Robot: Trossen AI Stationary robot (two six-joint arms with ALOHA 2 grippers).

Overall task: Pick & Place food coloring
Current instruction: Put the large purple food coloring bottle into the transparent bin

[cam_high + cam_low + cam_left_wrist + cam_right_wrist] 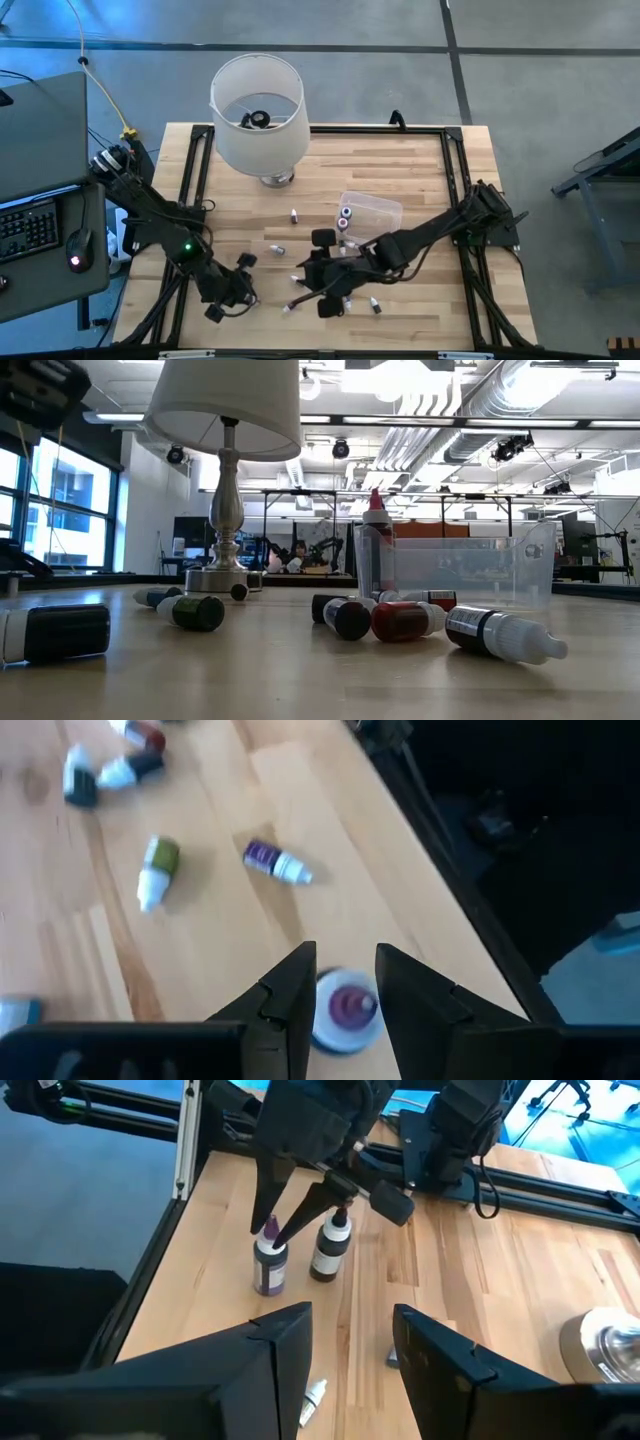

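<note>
Left claw [340, 982] straddles an upright purple bottle [345, 1012] near the surface's front edge, fingers not visibly gripping; close squarely, lift straight.

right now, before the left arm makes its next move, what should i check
1. Left gripper lined up over the purple-capped bottle: ok.
2. That bottle standing upright: ok.
3. Firm hold on it: not yet.
4. Room around it: not ok, a black-capped bottle stands close beside it.
5. Right gripper open, empty and apart from the pick: ok.
6. Clear tub upright on the table: ok.
</note>
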